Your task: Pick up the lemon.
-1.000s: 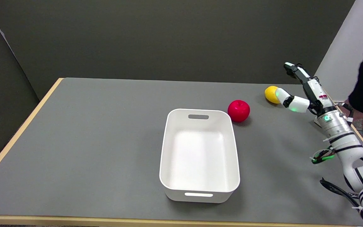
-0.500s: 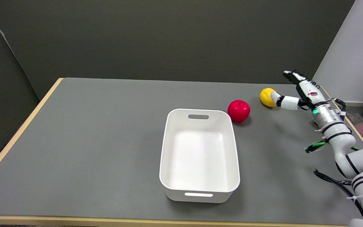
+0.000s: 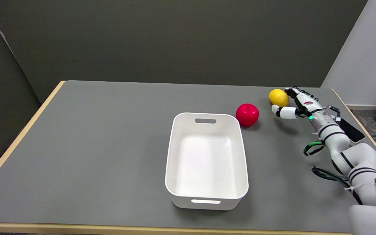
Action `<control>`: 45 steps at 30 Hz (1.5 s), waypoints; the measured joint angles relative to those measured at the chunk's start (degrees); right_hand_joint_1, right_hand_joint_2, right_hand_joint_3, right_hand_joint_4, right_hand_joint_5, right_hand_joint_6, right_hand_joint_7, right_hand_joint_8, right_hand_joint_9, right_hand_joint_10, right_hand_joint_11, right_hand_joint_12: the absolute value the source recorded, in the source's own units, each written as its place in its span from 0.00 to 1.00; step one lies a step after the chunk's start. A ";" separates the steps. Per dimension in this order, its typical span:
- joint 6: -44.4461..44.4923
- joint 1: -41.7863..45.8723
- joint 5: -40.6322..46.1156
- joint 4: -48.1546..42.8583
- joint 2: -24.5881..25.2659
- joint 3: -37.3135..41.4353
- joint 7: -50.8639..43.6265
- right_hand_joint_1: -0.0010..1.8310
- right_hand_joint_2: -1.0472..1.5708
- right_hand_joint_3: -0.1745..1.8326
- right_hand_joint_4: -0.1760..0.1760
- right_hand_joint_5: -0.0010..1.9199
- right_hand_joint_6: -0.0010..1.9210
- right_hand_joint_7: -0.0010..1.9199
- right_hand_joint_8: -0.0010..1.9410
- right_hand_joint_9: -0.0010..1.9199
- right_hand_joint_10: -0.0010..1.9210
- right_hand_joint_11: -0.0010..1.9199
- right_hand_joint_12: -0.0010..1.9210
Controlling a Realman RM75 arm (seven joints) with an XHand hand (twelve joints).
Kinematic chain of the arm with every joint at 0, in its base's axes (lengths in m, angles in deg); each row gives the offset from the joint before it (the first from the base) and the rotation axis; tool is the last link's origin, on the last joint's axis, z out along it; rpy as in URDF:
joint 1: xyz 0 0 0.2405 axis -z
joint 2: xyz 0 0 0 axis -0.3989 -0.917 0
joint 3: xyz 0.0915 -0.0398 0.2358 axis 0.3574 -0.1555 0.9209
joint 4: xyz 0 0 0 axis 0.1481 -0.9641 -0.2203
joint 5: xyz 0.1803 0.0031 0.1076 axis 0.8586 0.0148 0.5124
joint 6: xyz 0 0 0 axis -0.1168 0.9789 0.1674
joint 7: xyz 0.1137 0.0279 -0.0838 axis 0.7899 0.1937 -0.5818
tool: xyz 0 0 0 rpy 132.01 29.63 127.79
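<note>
Here my robot hand (image 3: 293,106) is spread, holding nothing, cupping the lemon (image 3: 278,97) at the desk's (image 3: 109,147) two o'clock; I should close evenly so it cannot roll.

Red apple (image 3: 247,114) just left of lemon (image 3: 278,97), small gap between. White bin (image 3: 206,195) near apple's lower left. Robot hand (image 3: 294,106) flanks lemon's right. Surface (image 3: 109,147) bare left, behind lemon.
</note>
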 measured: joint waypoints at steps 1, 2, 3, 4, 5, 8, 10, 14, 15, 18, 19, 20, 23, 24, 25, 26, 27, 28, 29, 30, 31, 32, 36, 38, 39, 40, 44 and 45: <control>0.32 -0.58 0.00 0.78 -0.04 -0.46 -0.23 0.29 0.65 0.50 0.23 0.06 0.17 0.09 0.17 0.03 0.37 0.00 0.45; 0.58 -1.06 0.00 1.39 -0.08 -0.85 -0.41 0.29 0.65 0.50 0.23 0.06 0.17 0.09 0.17 0.03 0.37 0.00 0.45; 0.92 -1.71 0.00 2.20 -0.13 -1.34 -0.64 0.29 0.65 0.50 0.23 0.06 0.17 0.09 0.17 0.03 0.36 0.00 0.45; 1.13 -2.18 0.00 2.77 -0.16 -1.67 -0.80 0.29 0.65 0.50 0.23 0.06 0.17 0.09 0.17 0.03 0.36 0.00 0.45; 1.39 -2.68 0.01 3.39 -0.19 -2.04 -0.97 0.29 0.65 0.50 0.23 0.06 0.17 0.09 0.17 0.03 0.36 0.00 0.45; 1.94 -3.88 0.03 4.87 -0.25 -2.89 -1.39 0.29 0.65 0.50 0.23 0.06 0.17 0.09 0.17 0.03 0.36 0.00 0.45; 2.25 -4.61 0.05 5.76 -0.27 -3.41 -1.64 0.29 0.65 0.50 0.23 0.06 0.17 0.09 0.17 0.02 0.36 0.00 0.44; 2.53 -5.79 0.10 7.07 -0.28 -4.15 -2.19 0.29 0.65 0.50 0.23 0.06 0.17 0.09 0.17 0.02 0.36 0.00 0.44; 2.60 -6.08 0.11 7.36 -0.28 -4.34 -2.35 0.29 0.65 0.50 0.23 0.06 0.17 0.09 0.17 0.03 0.36 0.00 0.44; 2.63 -6.75 0.17 7.94 -0.28 -4.73 -2.72 0.29 0.65 0.50 0.23 0.06 0.17 0.09 0.17 0.03 0.37 0.00 0.45; 2.63 -7.00 0.19 8.17 -0.28 -4.86 -2.83 0.30 0.65 0.52 0.22 0.06 0.19 0.10 0.20 0.05 0.37 0.00 0.48; 2.60 -7.20 0.20 8.37 -0.28 -4.96 -2.92 0.30 0.65 0.56 0.20 0.06 0.21 0.11 0.23 0.07 0.38 0.00 0.52; 1.99 -7.84 0.22 9.18 -0.23 -5.18 -3.17 0.31 0.67 0.55 0.18 0.09 0.24 0.15 0.29 0.11 0.42 0.01 0.57; 1.68 -8.03 0.22 9.46 -0.18 -5.22 -3.23 0.34 0.69 0.53 0.17 0.11 0.27 0.17 0.35 0.15 0.47 0.03 0.62; 1.33 -8.23 0.22 9.77 -0.14 -5.25 -3.29 0.37 0.70 0.51 0.16 0.13 0.31 0.19 0.41 0.19 0.52 0.04 0.66; 0.96 -8.43 0.22 10.08 -0.11 -5.28 -3.35 0.38 0.71 0.51 0.16 0.14 0.35 0.17 0.49 0.20 0.54 0.05 0.68; 0.50 -8.69 0.22 10.46 -0.08 -5.29 -3.43 0.39 0.71 0.51 0.16 0.14 0.41 0.15 0.57 0.22 0.57 0.07 0.69; 0.17 -8.85 0.23 10.70 -0.05 -5.29 -3.48 0.40 0.72 0.50 0.15 0.14 0.45 0.14 0.61 0.22 0.58 0.07 0.71; -0.26 -9.05 0.24 10.99 -0.03 -5.27 -3.55 0.40 0.73 0.49 0.15 0.14 0.49 0.13 0.66 0.23 0.60 0.07 0.72; -0.70 -9.23 0.25 11.29 0.00 -5.22 -3.60 0.41 0.73 0.49 0.14 0.14 0.53 0.12 0.71 0.22 0.62 0.07 0.75; -1.14 -9.35 0.25 11.53 0.03 -5.17 -3.64 0.42 0.73 0.49 0.14 0.14 0.55 0.11 0.74 0.22 0.65 0.06 0.77; -1.57 -9.46 0.25 11.77 0.05 -5.09 -3.67 0.45 0.79 0.40 0.11 0.18 0.68 0.11 0.78 0.21 0.69 0.05 0.81; -2.99 -9.70 0.26 12.55 0.15 -4.80 -3.78 0.53 0.90 0.21 0.06 0.26 0.88 0.15 0.88 0.21 0.79 0.03 0.88; -3.66 -9.73 0.26 12.86 0.19 -4.66 -3.83 0.58 0.91 0.16 0.18 0.31 0.78 0.22 1.00 0.23 0.87 0.00 0.95; -3.87 -9.73 0.26 12.93 0.20 -4.60 -3.85 0.59 0.91 0.16 0.16 0.31 0.77 0.22 1.00 0.23 0.88 0.00 0.95; -4.27 -9.73 0.26 13.05 0.21 -4.52 -3.88 0.59 0.90 0.16 0.13 0.32 0.77 0.22 1.00 0.24 0.89 0.00 0.95; -5.75 -9.34 0.26 12.89 0.23 -4.12 -3.88 0.61 0.91 0.15 0.00 0.28 0.75 0.29 1.00 0.29 0.97 0.00 1.00; -6.14 -9.16 0.26 12.62 0.24 -4.00 -3.85 0.61 0.91 0.14 0.00 0.28 0.75 0.29 1.00 0.30 0.97 0.00 1.00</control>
